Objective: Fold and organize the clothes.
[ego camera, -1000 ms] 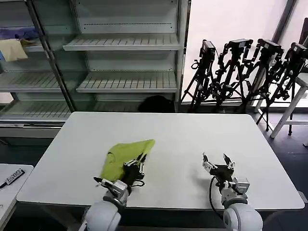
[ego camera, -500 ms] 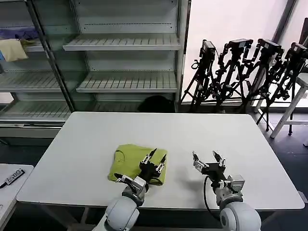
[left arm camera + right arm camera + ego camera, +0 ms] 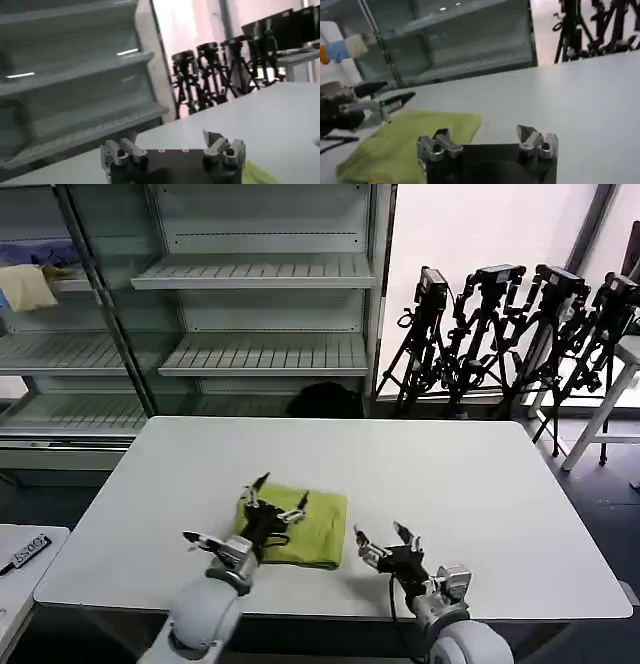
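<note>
Two hands are up over the near edge of the white bench point(image 3: 450, 464), both with fingers spread wide and nothing in them.

Going left to right: off the bench's left side there's a second small white surface point(image 3: 20, 569) with a dark remote-looking thing point(image 3: 25, 552) on it. Behind that, the metal shelving point(image 3: 250, 314) runs along the back; its upper left shelf holds a pale yellow cloth point(image 3: 25, 286) with a purple cloth point(image 3: 40, 252) beside it, the other shelves are bare slats.

Then the left hand point(image 3: 270, 499), hanging right over the T-shirt point(image 3: 315, 529), toward its left half. The fingertips don't touch the fabric. The shirt is a lime green folded rectangle lying flat near the middle of the near edge, a bit left of centre. From the right wrist cam you see the same shirt point(image 3: 405, 145) with the left hand point(image 3: 390, 104) above its far side.

The right hand point(image 3: 385, 542) sits just past the shirt's right edge, low over bare bench, apart from the cloth.

Far right, behind the bench, a row of black tripods point(image 3: 510, 334) stands by the bright window.
</note>
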Motion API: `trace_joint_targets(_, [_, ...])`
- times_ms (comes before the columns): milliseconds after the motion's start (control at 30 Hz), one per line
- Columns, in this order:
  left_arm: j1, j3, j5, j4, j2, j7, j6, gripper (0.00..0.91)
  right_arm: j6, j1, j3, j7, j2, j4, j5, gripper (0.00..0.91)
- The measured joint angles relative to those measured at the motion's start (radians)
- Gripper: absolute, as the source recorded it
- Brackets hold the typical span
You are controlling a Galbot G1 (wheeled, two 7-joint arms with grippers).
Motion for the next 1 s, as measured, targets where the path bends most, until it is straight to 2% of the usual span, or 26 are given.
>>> trace_joint_targets(267, [0.036,-0.197,-0.087,-0.057,0.014,0.023,-0.002,0.907,-0.008,-0.024,-0.067,0.058,0.001,-0.017,0.117,0.887])
trace_joint_targets(300, [0.040,-0.217,-0.097,-0.063,0.015,0.023,-0.003,0.907,-0.009,-0.024,-0.073,0.065,0.001,-0.018,0.128,0.746])
trace_joint_targets(333, [0.044,-0.235,-0.106,-0.069,0.016,0.024,-0.004,0.907,-0.010,-0.024,-0.080,0.072,0.000,-0.018,0.141,0.675])
trace_joint_targets(367, [0.049,-0.252,-0.114,-0.075,0.017,0.027,-0.006,0.907,-0.010,-0.023,-0.085,0.079,-0.001,-0.019,0.150,0.544])
trace_joint_targets(400, [0.055,-0.265,-0.121,-0.081,0.016,0.029,-0.008,0.907,-0.011,-0.023,-0.091,0.086,-0.001,-0.022,0.160,0.484])
trace_joint_targets(433, [0.060,-0.278,-0.127,-0.086,0.015,0.030,-0.010,0.907,-0.011,-0.021,-0.097,0.094,0.000,-0.024,0.170,0.353])
trace_joint_targets(500, [0.069,-0.297,-0.137,-0.095,0.014,0.032,-0.012,0.907,-0.012,-0.017,-0.106,0.110,0.003,-0.030,0.184,0.232])
trace_joint_targets(533, [0.074,-0.306,-0.142,-0.099,0.011,0.032,-0.013,0.907,-0.013,-0.015,-0.111,0.118,0.004,-0.033,0.190,0.111])
trace_joint_targets(600, [0.083,-0.317,-0.150,-0.107,0.007,0.033,-0.014,0.907,-0.013,-0.012,-0.119,0.133,0.005,-0.039,0.202,0.101])
trace_joint_targets(633, [0.087,-0.322,-0.153,-0.110,0.005,0.033,-0.015,0.907,-0.014,-0.011,-0.121,0.139,0.004,-0.041,0.207,0.060])
trace_joint_targets(767, [0.096,-0.338,-0.165,-0.118,0.000,0.035,-0.019,0.907,-0.015,-0.005,-0.128,0.162,0.004,-0.049,0.221,0.000])
trace_joint_targets(1000, [0.104,-0.360,-0.178,-0.120,-0.001,0.036,-0.026,0.907,-0.017,0.006,-0.145,0.188,0.011,-0.066,0.234,0.000])
